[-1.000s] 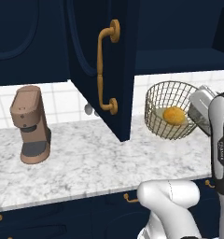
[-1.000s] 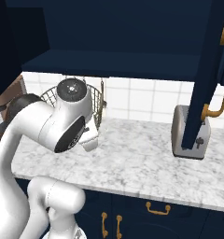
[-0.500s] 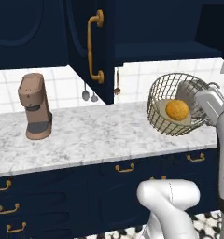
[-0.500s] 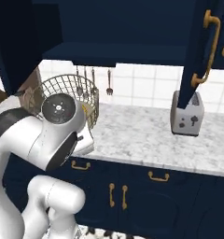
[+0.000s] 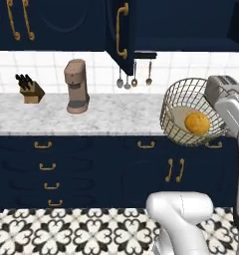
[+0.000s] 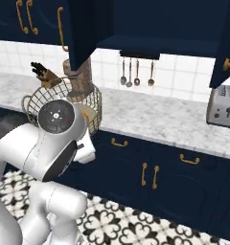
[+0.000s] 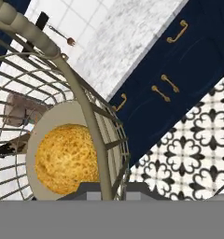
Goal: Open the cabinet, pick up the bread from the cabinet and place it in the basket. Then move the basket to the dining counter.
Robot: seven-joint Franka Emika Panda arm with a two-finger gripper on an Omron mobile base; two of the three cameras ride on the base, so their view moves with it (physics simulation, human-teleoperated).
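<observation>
The pale gold wire basket hangs in the air in front of the worktop, and the round orange-golden bread lies inside it. In the hand view my gripper is shut on the basket's rim wire, with the bread just beyond the fingers. From the right base view, the basket sits behind my arm. The navy cabinet door stands open above the worktop. The dining counter is out of view.
A marble worktop runs over navy drawers with brass pulls. On it stand a coffee machine, a knife block and a toaster. Utensils hang on the tiled wall. Patterned floor tiles lie below.
The whole picture has shifted: the base has backed away from the counter, so drawers and floor now show. The basket stays in my gripper with the bread inside.
</observation>
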